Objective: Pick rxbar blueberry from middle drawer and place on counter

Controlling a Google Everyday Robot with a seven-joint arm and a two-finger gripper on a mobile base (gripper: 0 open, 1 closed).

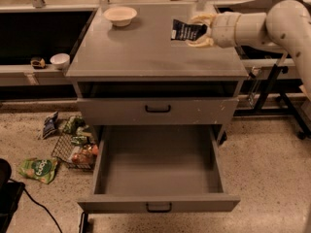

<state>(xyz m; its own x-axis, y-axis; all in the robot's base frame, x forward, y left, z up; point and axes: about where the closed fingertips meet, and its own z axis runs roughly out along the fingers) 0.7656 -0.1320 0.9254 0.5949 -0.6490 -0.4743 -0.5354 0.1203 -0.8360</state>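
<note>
We see the gripper [197,31] closed on the bar [183,31], its pale fingers [199,19] pinching the wrapper's right end from above and below. The arm [252,25] reaches in level from the right, its wrist pointing left over the counter [146,52]. The bar sticks out left of the jaws, tilted, over the counter's far right part. It does not touch the top. A bowl [120,15] sits well left of the jaws. The drawer [158,205] stands pulled out far below them.
</note>
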